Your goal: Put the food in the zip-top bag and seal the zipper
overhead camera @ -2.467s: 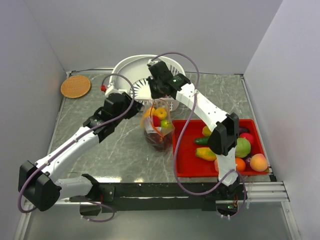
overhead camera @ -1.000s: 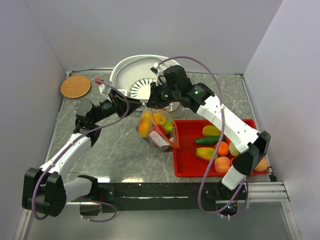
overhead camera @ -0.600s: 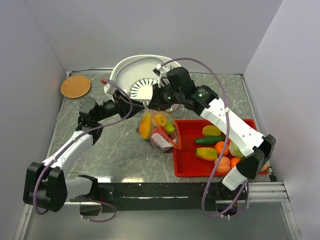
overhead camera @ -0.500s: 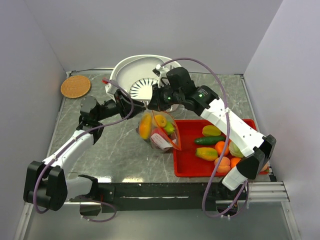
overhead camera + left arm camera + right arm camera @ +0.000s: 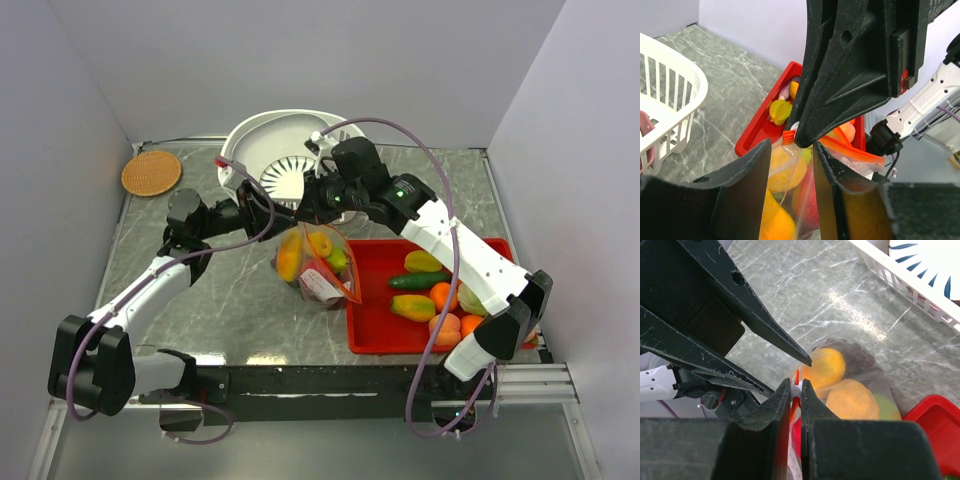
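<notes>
While the right gripper (image 5: 796, 385) clamps the zipper (image 5: 852, 154) at 12 o'clock of the zip-top bag (image 5: 318, 270), presumably for tension, the left gripper (image 5: 791, 150) stands unclenched.

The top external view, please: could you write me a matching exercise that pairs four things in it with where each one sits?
Things:
1. zip-top bag
2. red tray
3. white basket
4. round woven mat

Places:
A. far left corner of the table
B. near right of the table, holding loose food
C. far edge, about the middle, behind both arms
D. middle of the table, gripped at its mouth by the right fingers

Pairs: 1-D, 2-B, 3-C, 4-A
</notes>
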You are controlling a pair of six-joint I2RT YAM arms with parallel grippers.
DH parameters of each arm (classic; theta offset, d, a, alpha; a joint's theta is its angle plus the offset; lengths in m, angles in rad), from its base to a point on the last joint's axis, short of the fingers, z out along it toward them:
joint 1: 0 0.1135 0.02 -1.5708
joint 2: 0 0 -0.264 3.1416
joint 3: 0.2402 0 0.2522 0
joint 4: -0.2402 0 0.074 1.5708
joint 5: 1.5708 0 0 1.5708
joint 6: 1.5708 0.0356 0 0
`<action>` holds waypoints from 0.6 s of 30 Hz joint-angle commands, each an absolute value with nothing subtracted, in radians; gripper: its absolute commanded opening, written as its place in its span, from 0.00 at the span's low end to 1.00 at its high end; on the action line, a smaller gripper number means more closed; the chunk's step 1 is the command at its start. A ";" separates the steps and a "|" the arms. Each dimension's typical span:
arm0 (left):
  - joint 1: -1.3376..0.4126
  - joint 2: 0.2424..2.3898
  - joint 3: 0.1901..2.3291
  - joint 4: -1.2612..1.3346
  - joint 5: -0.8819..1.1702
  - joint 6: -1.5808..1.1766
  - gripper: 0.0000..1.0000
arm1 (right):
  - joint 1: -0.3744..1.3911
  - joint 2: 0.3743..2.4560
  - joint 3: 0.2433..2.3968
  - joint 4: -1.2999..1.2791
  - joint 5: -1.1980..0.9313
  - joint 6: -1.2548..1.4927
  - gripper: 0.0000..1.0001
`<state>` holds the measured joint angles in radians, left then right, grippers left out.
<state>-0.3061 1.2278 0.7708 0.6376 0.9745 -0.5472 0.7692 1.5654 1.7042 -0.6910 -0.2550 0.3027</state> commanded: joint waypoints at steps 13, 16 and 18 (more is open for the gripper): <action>-0.342 1.256 0.836 0.594 0.988 -0.502 0.43 | 0.778 1.465 1.671 -0.580 -0.236 0.325 0.00; -0.348 1.256 0.836 0.592 0.956 -0.508 0.42 | 0.781 1.466 1.658 -0.571 -0.235 0.325 0.00; -0.354 1.262 0.838 0.598 0.945 -0.517 0.41 | 0.782 1.468 1.652 -0.569 -0.227 0.325 0.00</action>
<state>-0.3416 1.2587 0.7937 0.5819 0.9703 -0.5308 0.7708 1.5166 1.6554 -0.6640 -0.2295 0.3176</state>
